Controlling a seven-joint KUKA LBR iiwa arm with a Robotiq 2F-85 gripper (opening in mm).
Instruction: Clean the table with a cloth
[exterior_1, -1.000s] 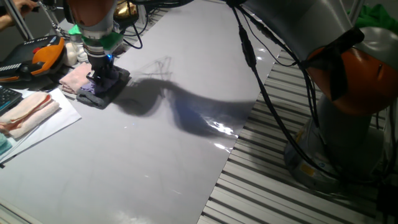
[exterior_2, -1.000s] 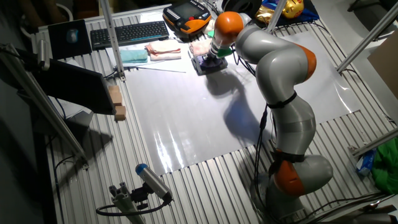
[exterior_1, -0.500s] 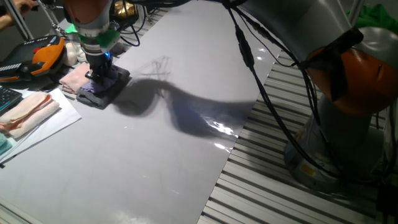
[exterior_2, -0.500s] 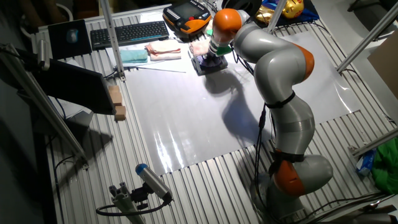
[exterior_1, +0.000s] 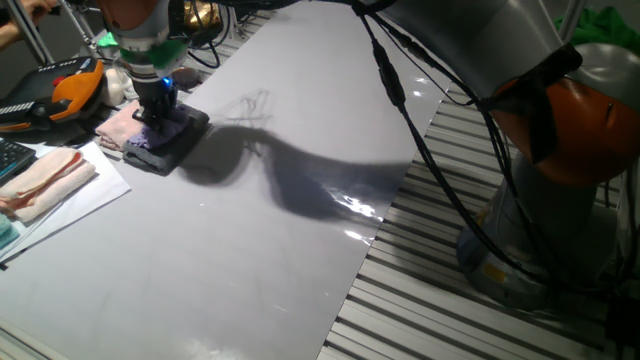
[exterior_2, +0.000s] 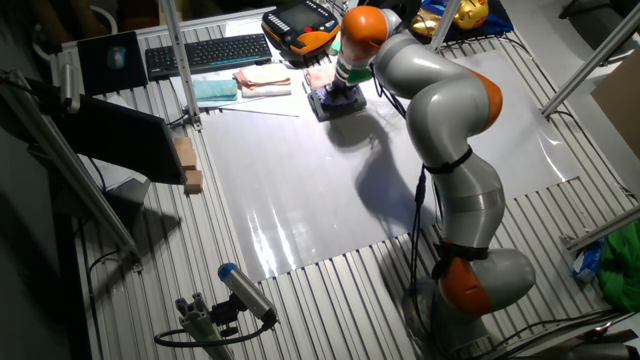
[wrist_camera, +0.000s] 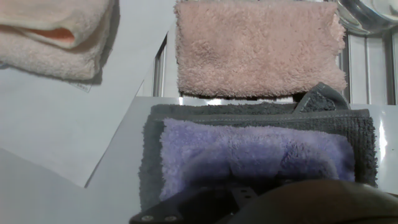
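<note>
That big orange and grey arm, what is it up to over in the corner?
The arm's gripper is down on a small purple cloth, which lies on a folded dark grey cloth at the far corner of the table. Pink folded cloths lie just beyond. The fingers have closed on the purple cloth. No wiping has visibly begun.

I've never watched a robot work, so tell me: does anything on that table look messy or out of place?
Nothing spilled or damaged. The lavender cloth lies on a dark grey folded cloth, bunched up under the gripper.
</note>
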